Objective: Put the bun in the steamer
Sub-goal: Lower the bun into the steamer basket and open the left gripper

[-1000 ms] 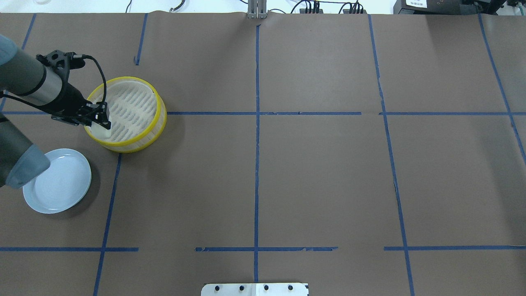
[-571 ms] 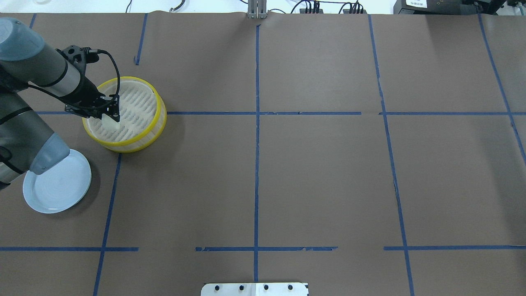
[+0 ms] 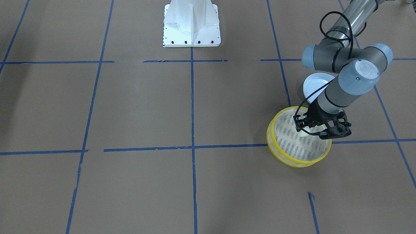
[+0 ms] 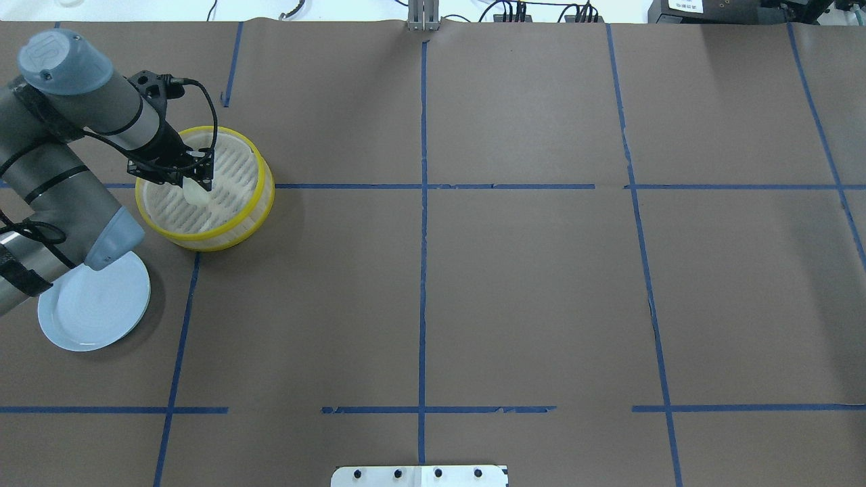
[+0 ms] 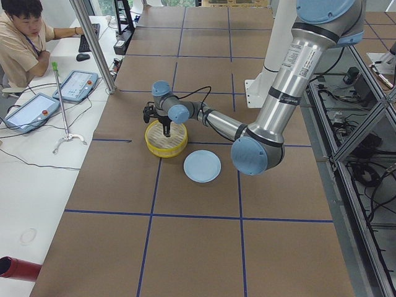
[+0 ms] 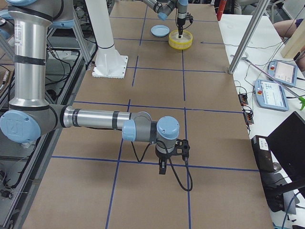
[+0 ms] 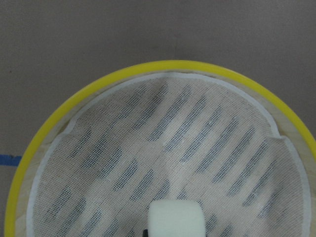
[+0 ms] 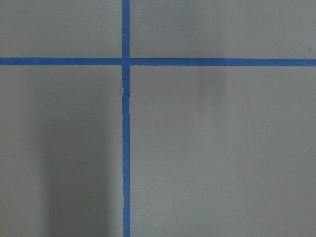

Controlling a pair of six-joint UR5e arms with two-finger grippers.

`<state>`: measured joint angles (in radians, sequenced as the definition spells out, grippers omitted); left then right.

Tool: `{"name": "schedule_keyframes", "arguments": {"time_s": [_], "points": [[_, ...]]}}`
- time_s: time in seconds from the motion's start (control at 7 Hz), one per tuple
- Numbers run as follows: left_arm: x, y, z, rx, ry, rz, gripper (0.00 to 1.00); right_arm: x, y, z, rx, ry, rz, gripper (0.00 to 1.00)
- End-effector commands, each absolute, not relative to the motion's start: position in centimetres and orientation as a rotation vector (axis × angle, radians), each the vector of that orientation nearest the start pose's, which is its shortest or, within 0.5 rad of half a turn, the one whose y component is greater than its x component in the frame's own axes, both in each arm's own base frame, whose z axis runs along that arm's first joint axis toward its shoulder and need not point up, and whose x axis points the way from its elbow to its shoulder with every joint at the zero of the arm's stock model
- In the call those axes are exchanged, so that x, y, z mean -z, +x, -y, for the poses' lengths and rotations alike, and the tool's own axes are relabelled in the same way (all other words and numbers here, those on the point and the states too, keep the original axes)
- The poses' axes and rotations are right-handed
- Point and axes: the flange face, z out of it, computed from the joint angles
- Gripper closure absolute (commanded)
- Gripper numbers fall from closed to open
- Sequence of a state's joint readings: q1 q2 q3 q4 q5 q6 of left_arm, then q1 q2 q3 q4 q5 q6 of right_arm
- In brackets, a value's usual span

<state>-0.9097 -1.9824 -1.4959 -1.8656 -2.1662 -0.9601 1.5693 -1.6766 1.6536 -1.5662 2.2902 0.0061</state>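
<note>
The steamer is a round basket with yellow rims at the table's left side; it also shows in the front view and the left wrist view. My left gripper is shut on the small cream-white bun and holds it inside the steamer's ring, just above the slatted floor, left of its centre. The bun shows at the bottom of the left wrist view and faintly in the front view. My right gripper shows only in the exterior right view, low over bare paper far from the steamer; I cannot tell whether it is open or shut.
A pale blue plate lies on the table near the steamer, partly under my left arm's elbow. The table is brown paper with blue tape lines. The robot's white base stands at the table's near edge. An operator sits beyond the table's far side.
My left gripper has carried the bun from above the steamer's near-left rim rightwards and further in, over the slatted floor. The arm's elbow has swung in over the plate's edge.
</note>
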Motion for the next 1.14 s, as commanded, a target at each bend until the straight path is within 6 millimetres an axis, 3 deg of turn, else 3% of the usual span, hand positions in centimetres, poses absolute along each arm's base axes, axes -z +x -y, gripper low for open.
{"name": "schedule_keyframes", "arguments": {"time_s": [0.0, 0.71, 0.86, 1.0], "points": [[-43.2, 35.4, 57.5, 0.088, 0.006, -0.842, 0.6, -67.1, 6.7, 44.6, -0.011, -0.02, 0.719, 0.0], [-43.8, 36.7, 56.8, 0.074, -0.013, -0.834, 0.56, -67.1, 6.7, 44.6, -0.011, -0.02, 0.719, 0.0], [-43.8, 36.7, 56.7, 0.071, -0.011, -0.835, 0.45, -67.1, 6.7, 44.6, -0.011, -0.02, 0.719, 0.0], [-43.7, 36.6, 56.7, 0.065, -0.006, -0.838, 0.21, -67.1, 6.7, 44.6, -0.011, -0.02, 0.719, 0.0]]}}
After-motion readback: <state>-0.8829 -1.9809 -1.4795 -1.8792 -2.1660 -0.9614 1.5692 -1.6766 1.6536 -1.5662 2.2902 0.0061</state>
